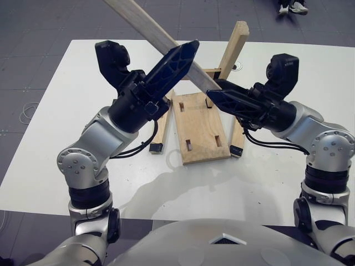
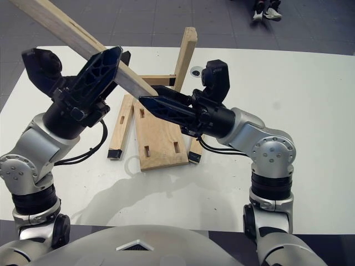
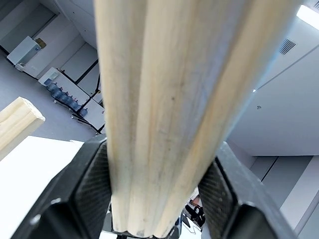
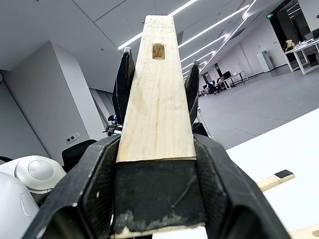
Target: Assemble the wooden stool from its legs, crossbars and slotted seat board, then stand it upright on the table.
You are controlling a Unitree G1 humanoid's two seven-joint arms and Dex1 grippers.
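Observation:
A long wooden leg (image 1: 145,23) hangs slanted in the air above the table, held by both grippers. My left gripper (image 1: 186,54) is shut on its middle; black fingers (image 3: 82,191) press both sides of the leg (image 3: 159,99). My right gripper (image 2: 145,101) is shut on the lower, black-capped end of the leg (image 4: 157,99), whose far end has a slot. Below them the slotted seat board (image 1: 198,128) lies flat. One leg (image 1: 162,132) lies along the board's left side, and another leg (image 1: 236,41) rises tilted behind it, joined to a crossbar (image 1: 209,71).
The white table (image 1: 66,138) has free room to the left, right and front of the board. A black-capped leg end (image 1: 237,149) lies at the board's right side. A small round hole (image 2: 195,71) sits in the tabletop behind the parts.

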